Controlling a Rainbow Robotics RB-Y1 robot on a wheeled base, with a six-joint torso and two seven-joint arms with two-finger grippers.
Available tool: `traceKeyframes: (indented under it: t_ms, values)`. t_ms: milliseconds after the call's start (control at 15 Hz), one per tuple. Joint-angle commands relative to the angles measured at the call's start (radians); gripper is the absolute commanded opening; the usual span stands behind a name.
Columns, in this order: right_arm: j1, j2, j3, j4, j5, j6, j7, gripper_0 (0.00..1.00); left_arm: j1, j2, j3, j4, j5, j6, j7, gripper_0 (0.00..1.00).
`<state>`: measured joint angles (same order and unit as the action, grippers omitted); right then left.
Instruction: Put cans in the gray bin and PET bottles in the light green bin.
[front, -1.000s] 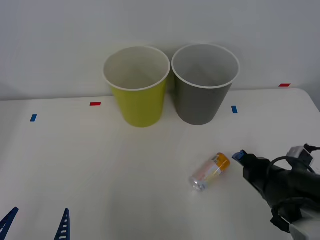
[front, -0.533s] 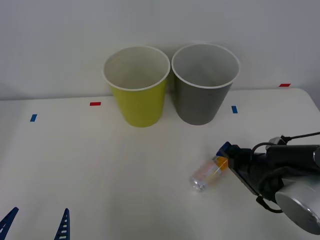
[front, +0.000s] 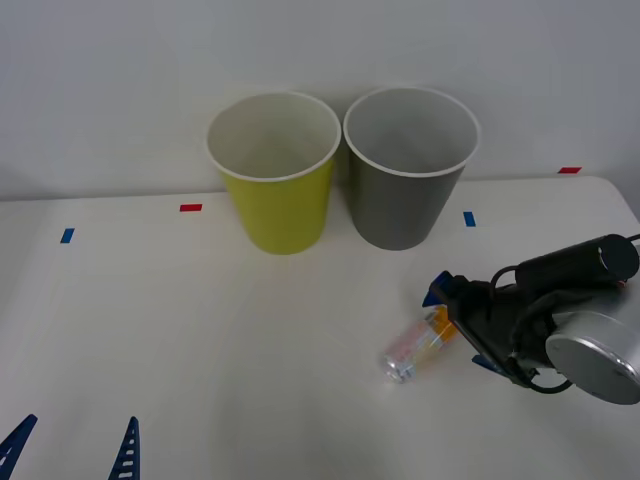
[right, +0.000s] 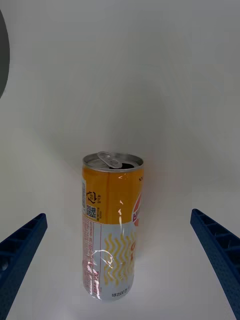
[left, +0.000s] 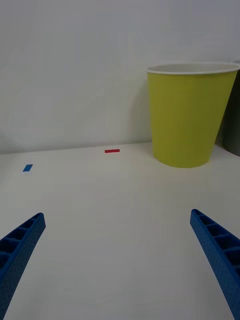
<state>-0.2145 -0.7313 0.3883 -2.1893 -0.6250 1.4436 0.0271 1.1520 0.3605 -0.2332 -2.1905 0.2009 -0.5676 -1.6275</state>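
- Front view: noted the can (front: 419, 346) lying on its side on the white table (front: 200, 350), lower right of centre in the frame, orange end pointing toward the right gripper (front: 452, 326), silver end toward the lower left.
- Logged the right gripper at the can's orange end, blue fingers spread, one tip above the can end and one below it; contact with the can could not be judged from this angle.
- Recorded the light green bin (front: 275, 172) and the gray bin (front: 409, 168) upright side by side at upper centre against the wall, green on the left, gray on the right, nearly touching, both well apart from the can.
- Saw small red tape marks (front: 190, 208) and blue ones on the table near the bins.
- Found the left gripper (front: 70, 447) at the lower left corner, blue tips parted, nothing between them.
- Right wrist view: can (right: 112, 225) centred between the right gripper's fingers (right: 215, 252), not yet gripped, a clear gap on both sides; pull-tab end nearest the camera.
- Left wrist view: left gripper's fingers (left: 20, 250) wide apart over bare table; light green bin (left: 189, 115) at upper right of the frame, a sliver of the gray bin (left: 233, 120) at the right edge.
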Motion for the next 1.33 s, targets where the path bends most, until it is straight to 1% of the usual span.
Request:
traceKeyframes:
  t_ms: [67,400,667,933,1067,1133,1200,1333]
  values:
    - [-0.057,-0.031,0.041,0.056,-0.059,0.000,0.001,1.00,0.000,0.000,0.000,0.000,0.000,0.000,0.000,1.00]
    - [-0.155,-0.023,0.132,0.180,-0.093,-0.031,-0.003,1.00,0.000,0.000,0.000,0.000,0.000,0.000,0.000,1.00]
    - [-0.198,-0.023,0.195,0.230,-0.133,-0.062,-0.021,1.00,0.000,0.000,0.000,0.000,0.000,0.000,0.000,1.00]
    - [-0.230,-0.014,0.199,0.260,-0.159,-0.062,-0.033,1.00,0.000,0.000,0.000,0.000,0.000,0.000,0.000,1.00]
    - [-0.255,-0.016,0.199,0.293,-0.203,-0.062,-0.022,1.00,0.000,0.000,0.000,0.000,0.000,0.000,0.000,1.00]
    - [-0.264,-0.016,0.199,0.304,-0.209,-0.060,-0.016,1.00,0.000,0.000,0.000,0.000,0.000,0.000,0.000,1.00]
    - [-0.270,-0.016,0.205,0.312,-0.209,-0.060,-0.013,1.00,0.000,0.000,0.000,0.000,0.000,0.000,0.000,1.00]
    - [-0.312,-0.019,0.253,0.361,-0.211,-0.062,-0.007,1.00,0.000,0.000,0.000,0.000,0.000,0.000,0.000,1.00]
